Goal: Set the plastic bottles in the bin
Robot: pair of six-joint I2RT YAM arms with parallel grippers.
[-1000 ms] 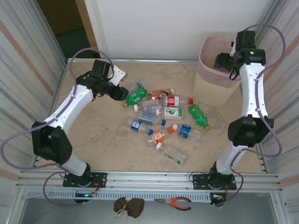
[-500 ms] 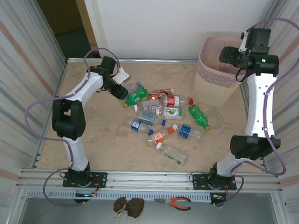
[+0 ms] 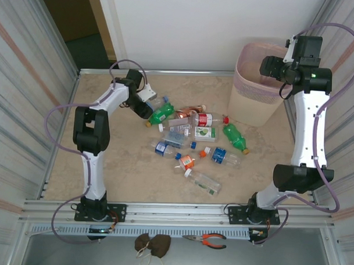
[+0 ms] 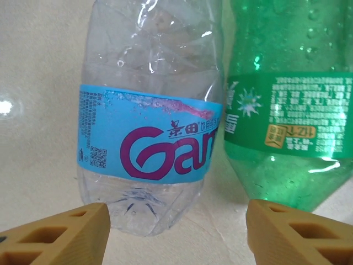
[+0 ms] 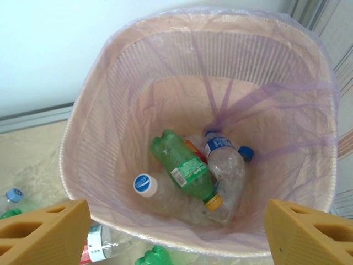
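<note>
Left end effector (image 4: 176, 234), right end effector (image 5: 176, 229): both apart. Clear bottle (image 4: 146, 110) looks light and crushable, so you'd grip its labelled middle.

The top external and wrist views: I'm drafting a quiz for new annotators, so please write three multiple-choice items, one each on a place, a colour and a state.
1. Where on the beige stone-patterned table does the beige perforated plastic bin stand?
A. far right corner
B. near left corner
C. centre

2. What colour is the label on the clear plastic bottle in front of the left wrist camera?
A. red
B. blue
C. orange

3. How do the right arm's jaws stand over the bin?
A. open, empty
B. shut on a bottle
C. shut on the liner

Answers: 1 A, the top external view shows it at the far right. 2 B, a blue band wraps the bottle. 3 A, both tips sit wide apart with nothing between them.
</note>
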